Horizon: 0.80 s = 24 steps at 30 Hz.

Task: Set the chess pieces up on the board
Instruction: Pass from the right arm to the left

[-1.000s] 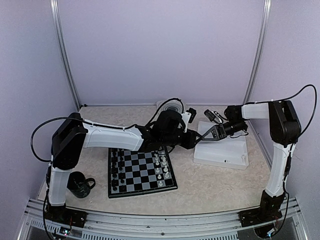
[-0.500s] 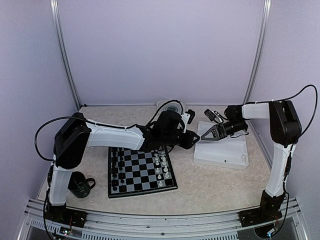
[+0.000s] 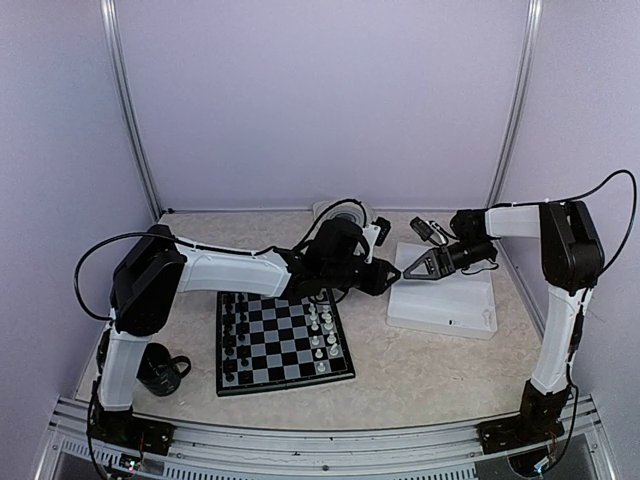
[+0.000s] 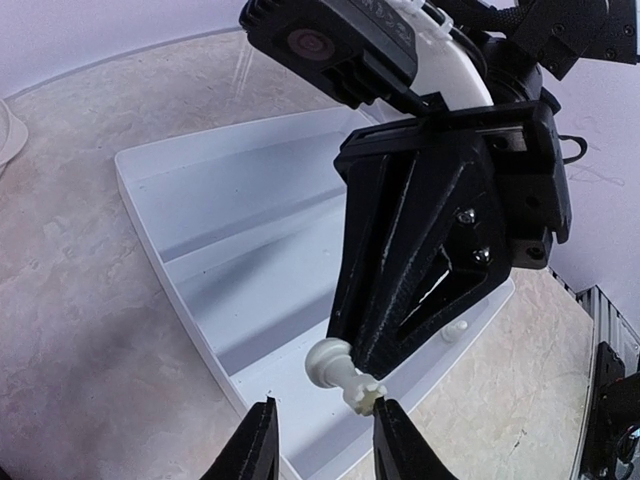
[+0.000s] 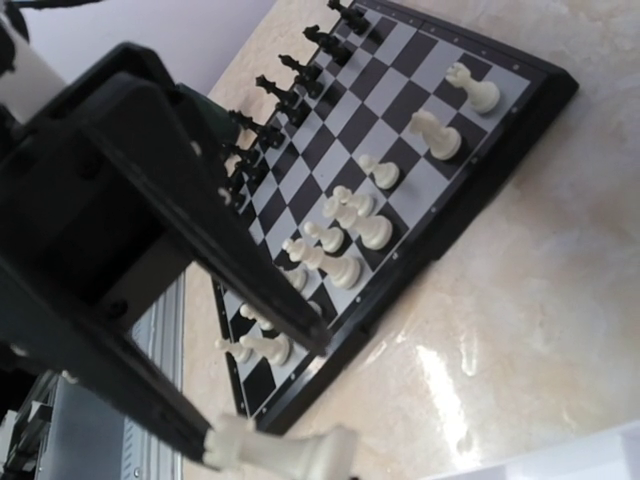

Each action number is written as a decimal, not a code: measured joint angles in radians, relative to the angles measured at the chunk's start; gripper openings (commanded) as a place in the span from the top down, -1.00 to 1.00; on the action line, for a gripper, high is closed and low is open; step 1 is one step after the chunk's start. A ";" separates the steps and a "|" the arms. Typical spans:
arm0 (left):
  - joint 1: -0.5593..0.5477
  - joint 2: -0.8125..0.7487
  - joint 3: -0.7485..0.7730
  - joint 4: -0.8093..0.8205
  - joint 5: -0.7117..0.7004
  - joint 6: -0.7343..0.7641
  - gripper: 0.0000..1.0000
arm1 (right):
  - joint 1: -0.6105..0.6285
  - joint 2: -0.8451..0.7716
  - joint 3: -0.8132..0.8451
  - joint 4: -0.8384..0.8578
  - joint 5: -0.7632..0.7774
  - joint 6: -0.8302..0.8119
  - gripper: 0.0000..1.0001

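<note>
My right gripper [image 3: 404, 275] is shut on a small white chess piece [image 4: 342, 374] with a notched crown and holds it sideways above the left edge of the white tray [image 4: 200, 250]. My left gripper [image 4: 325, 410] is open, with its fingertips at the piece; the crown touches its right finger. In the right wrist view the piece [image 5: 285, 455] lies at the bottom edge, just beyond the left gripper's fingertips [image 5: 270, 290]. The board [image 3: 285, 347] lies left of the tray, with black pieces [image 3: 232, 340] along its left side and white pieces [image 3: 320, 335] on its right side.
The white tray [image 3: 450, 305] sits at the right. A black mug [image 3: 160, 370] stands near the left arm's base. A white round object [image 3: 345, 214] and a small dark item [image 3: 430, 232] lie near the back wall. A metal rail runs along the front edge.
The left arm has lowered its gripper a little. The right gripper has risen slightly with the white piece in it.
</note>
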 measured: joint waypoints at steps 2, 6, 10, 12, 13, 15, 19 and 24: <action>0.000 0.001 0.000 0.000 0.002 0.000 0.25 | 0.000 0.000 0.000 0.000 0.000 0.000 0.84; 0.000 0.002 0.000 0.000 0.002 0.000 0.20 | 0.000 0.000 0.000 0.000 0.000 0.002 0.84; 0.000 0.002 0.000 0.000 0.003 0.001 0.19 | 0.000 0.000 -0.002 0.001 0.000 0.008 0.84; 0.000 0.002 0.000 0.000 0.006 0.002 0.20 | 0.000 0.000 -0.002 0.001 0.000 0.011 0.84; 0.000 0.002 0.001 0.000 0.007 0.002 0.19 | 0.000 0.000 -0.002 0.001 0.000 0.012 0.84; 0.000 0.006 0.010 0.000 0.014 0.002 0.19 | 0.000 0.000 -0.002 0.001 0.000 0.014 0.84; 0.000 0.009 0.018 0.011 0.030 0.006 0.17 | 0.002 0.000 -0.002 0.001 -0.001 0.018 0.84; -0.002 0.009 0.018 0.021 0.032 0.013 0.19 | 0.003 0.000 -0.002 0.001 -0.001 0.019 0.84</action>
